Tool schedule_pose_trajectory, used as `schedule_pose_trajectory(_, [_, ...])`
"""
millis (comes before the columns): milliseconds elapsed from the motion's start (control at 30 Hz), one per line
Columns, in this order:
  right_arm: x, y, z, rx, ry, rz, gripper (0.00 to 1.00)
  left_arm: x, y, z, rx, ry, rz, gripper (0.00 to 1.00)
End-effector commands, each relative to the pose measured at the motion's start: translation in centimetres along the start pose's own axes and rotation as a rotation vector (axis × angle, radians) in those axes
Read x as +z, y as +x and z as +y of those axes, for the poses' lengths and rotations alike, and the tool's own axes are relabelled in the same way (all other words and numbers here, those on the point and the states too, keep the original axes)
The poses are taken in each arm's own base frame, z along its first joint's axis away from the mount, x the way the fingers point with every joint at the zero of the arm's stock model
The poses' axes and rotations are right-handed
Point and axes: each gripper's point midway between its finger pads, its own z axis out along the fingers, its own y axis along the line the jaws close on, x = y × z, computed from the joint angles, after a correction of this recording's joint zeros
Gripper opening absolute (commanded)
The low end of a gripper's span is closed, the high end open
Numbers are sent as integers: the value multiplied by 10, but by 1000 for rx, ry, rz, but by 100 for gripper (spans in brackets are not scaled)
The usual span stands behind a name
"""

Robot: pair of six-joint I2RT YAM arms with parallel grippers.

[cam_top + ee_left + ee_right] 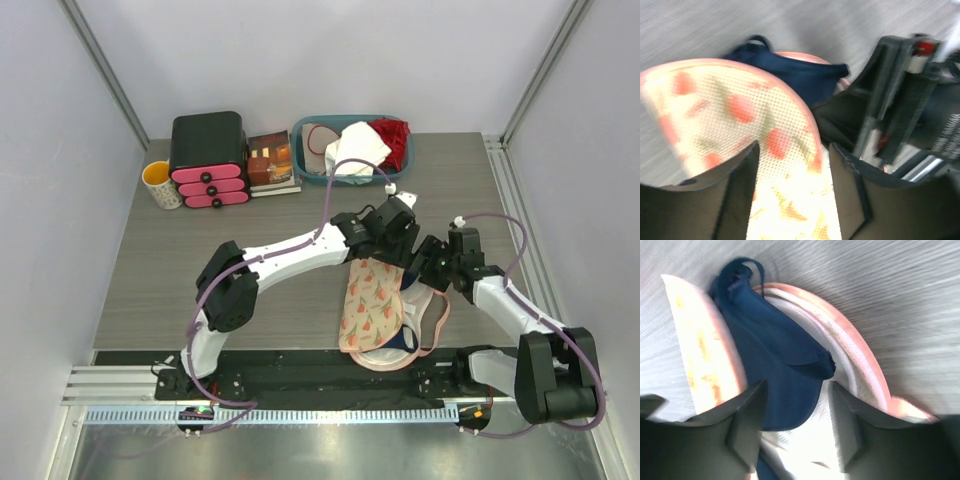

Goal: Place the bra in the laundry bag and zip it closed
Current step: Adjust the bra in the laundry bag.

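**Figure. Both arms over the opened pouch, near the front edge of the table.**

Writing: pale lettering is seen on the right arm's dark housing in the left wrist view, but it is too blurred to be read. The cover of the small book (270,160) in the far row is too small for any print to be made out.

The laundry bag (370,305) is shown unzipped at the near middle of the table (170,270). Its floral half is raised on the left, and its white-lined half, rimmed by the pink zipper (840,335), lies to the right. The bra (780,355) is seen lying between the two halves, on the white lining. One strap loop pokes past the bag's end, and a navy edge shows beyond the floral half.

The left gripper (794,150) is held over the floral half with its fingers spread and nothing clamped. The right gripper (796,387) is held over the bra with its fingers likewise parted. The two tools are seen close together.

Edges and room: the bag's near end reaches over the dark strip at the table's front edge. Bare wood grain is seen to the left of the left arm. Along the far edge are ranged a mug (160,185), a black drawer box (208,155), the book and a teal basket (305,135), all well apart from the bag.
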Motion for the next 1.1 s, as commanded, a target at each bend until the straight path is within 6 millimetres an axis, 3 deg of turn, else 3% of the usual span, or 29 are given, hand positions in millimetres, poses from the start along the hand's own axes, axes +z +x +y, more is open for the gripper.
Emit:
schedule_pose_trajectory(0, [-22, -7, -6, -15, 97, -26, 72, -41, -31, 8, 1, -68, -104, 62])
schedule_pose_trajectory(133, [-39, -10, -6, -12, 117, -62, 73, -35, -19, 12, 12, -89, -75, 63])
schedule_pose_trajectory(333, [-57, -10, -16, 99, 192, -118, 75, -11, -2, -6, 77, -72, -13, 60])
schedule_pose_trajectory(533, [-61, 0, -26, 130, 190, -152, 66, 2, 8, -22, 111, -19, 19, 61])
schedule_pose_trajectory(700, [-54, 7, -27, 160, 150, -156, 57, 13, 13, -24, 132, -35, 18, 63])
schedule_pose_trajectory(900, [-36, 22, -19, 150, 51, -99, 52, 32, 24, -4, 168, -138, 48, 57])
schedule_pose_trajectory(1033, [-28, 26, -19, 137, 34, -80, 52, 40, 26, 0, 186, -162, 55, 48])
schedule_pose_trajectory(1067, [-27, 25, -20, 130, 33, -85, 52, 41, 26, 2, 190, -171, 57, 40])
